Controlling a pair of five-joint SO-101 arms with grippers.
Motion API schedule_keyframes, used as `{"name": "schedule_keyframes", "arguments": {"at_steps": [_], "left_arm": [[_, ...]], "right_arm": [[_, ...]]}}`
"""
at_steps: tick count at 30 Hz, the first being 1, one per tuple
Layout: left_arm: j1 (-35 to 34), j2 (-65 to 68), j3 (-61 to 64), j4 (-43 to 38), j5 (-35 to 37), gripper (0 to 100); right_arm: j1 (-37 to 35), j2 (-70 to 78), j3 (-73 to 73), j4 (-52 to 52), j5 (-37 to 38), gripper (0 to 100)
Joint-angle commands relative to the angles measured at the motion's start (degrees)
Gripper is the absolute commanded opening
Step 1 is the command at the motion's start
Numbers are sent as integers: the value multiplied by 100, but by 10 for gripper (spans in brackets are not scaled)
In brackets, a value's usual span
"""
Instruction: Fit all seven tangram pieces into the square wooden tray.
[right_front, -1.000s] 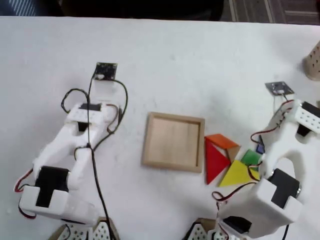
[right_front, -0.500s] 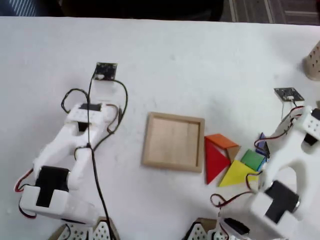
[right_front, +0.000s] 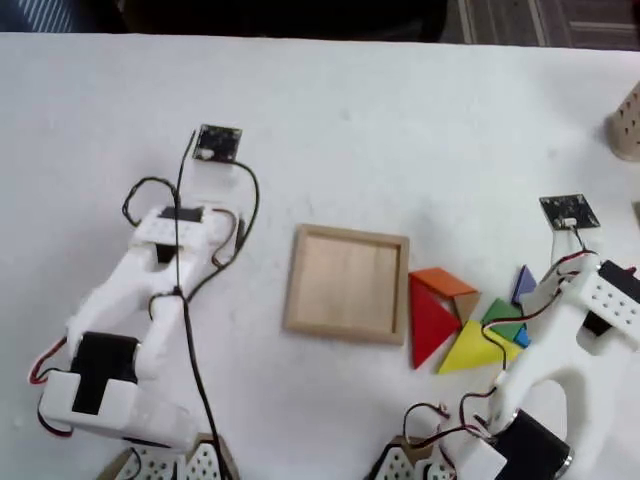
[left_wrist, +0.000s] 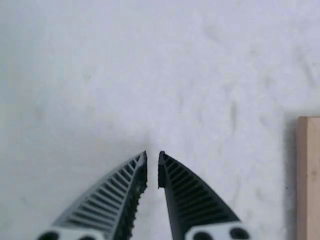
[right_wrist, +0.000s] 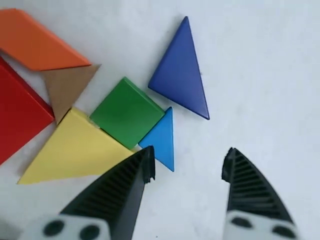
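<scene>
**While the tray stands bare, all seven pieces wait beside it**

Since nothing lies inside the square wooden tray yet, I judge the task barely begun: every piece has still to be picked up and fitted. The tray sits mid-table on the white table, between my two arms. The pieces are clustered just off its edge on my right arm's side.

Largest are the red triangle, which lies against the tray's wall, and the yellow triangle, which touches it. The orange parallelogram lies along the red one's far side. Next come the green square and the dark blue triangle, then the small brown triangle tucked between orange, red and yellow. Last is the small light blue triangle, which touches the green square.

My right gripper hangs over the cluster with its jaws spread wide and nothing between them, one fingertip right at the light blue triangle. My left gripper is all but closed on nothing over bare table, with the tray's edge off to one side.

Compared with a second ago, my right arm has pulled back toward the near edge of the table. That has uncovered the two blue triangles in the high view. The left arm, the tray and the pieces have not shifted.
</scene>
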Motion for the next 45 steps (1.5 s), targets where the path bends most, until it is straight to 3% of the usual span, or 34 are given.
{"name": "schedule_keyframes", "arguments": {"at_steps": [1,10,18,21,24,28,34,40,45], "left_arm": [[84,-40,-273,-9,-70,72],[75,-40,-264,26,-70,72],[75,-40,-264,35,-70,72],[75,-40,-255,44,-70,69],[75,-48,-264,123,-79,68],[75,-57,-264,158,-79,68],[84,-40,-299,114,-79,71],[171,-40,-308,114,-79,72],[180,-40,-308,114,-79,72]], "right_arm": [[-84,-312,-26,-57,53,220],[-532,-848,79,-154,70,219],[-1068,-1719,123,1578,44,219],[-1112,-1886,123,1666,-299,157],[-1147,-1877,114,1376,-343,60],[-1200,-1736,132,884,-334,36],[-1068,-1358,97,699,914,107],[-541,-418,114,-734,624,118],[-611,760,0,-1367,1046,179]]}}
